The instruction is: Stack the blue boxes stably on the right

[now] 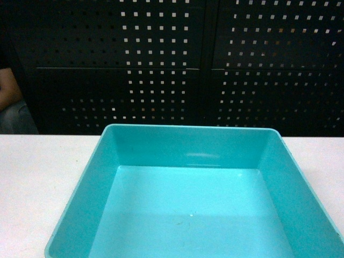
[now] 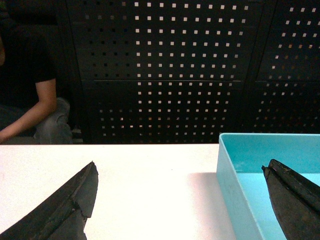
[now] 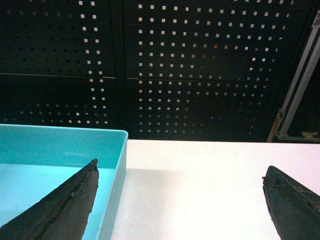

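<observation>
While it sits on the white table [image 1: 32, 177] near the robot, the turquoise tub [image 1: 188, 150] shows glossy tapered walls. Its left wall lies beyond the spread fingers of the left gripper [image 2: 180, 192], its right wall beyond the wide-open right gripper [image 3: 180, 192].

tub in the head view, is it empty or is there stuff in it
Empty. The tub sits upright on the white table, and its bare glossy floor shows from wall to wall, with only tiny specks on it.
</observation>
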Controlling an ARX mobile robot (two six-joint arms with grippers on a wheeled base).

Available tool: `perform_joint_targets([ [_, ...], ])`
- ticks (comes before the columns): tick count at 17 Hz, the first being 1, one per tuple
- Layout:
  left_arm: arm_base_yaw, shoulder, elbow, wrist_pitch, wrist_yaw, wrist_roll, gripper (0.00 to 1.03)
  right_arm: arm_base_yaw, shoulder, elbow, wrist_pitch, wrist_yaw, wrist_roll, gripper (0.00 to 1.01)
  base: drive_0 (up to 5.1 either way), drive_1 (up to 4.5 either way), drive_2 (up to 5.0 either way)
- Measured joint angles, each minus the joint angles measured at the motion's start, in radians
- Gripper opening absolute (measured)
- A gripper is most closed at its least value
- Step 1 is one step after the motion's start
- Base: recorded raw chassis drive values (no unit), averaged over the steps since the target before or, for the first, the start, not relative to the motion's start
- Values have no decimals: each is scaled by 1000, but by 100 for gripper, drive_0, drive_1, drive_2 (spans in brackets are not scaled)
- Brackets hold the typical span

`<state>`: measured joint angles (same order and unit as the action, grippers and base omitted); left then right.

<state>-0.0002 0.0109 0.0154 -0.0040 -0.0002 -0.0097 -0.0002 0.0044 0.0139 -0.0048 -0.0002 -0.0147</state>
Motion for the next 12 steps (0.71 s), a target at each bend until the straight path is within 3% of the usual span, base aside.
perform_joint_targets([
  [7, -2, 0, 0, 1, -2, 0, 98, 0, 0, 0, 0, 0, 0, 98, 0, 0, 0],
  [8, -31, -11, -1, -2, -34, 0, 98, -8, 1, 0, 1, -19, 4, 98, 0, 0, 0],
  [9, -72, -14, -2, -27, -59, 2, 98, -50, 31, 0, 57, -68, 5, 98, 0, 0, 0],
  [11, -71, 52, -1, 127, -71, -2, 98, -103, 198, 1, 201, -155, 27, 98, 0, 0, 0],
  [12, -52, 140, 0, 180, -63, -7, 98, -97, 285, 2, 279, -178, 36, 98, 0, 0, 0],
])
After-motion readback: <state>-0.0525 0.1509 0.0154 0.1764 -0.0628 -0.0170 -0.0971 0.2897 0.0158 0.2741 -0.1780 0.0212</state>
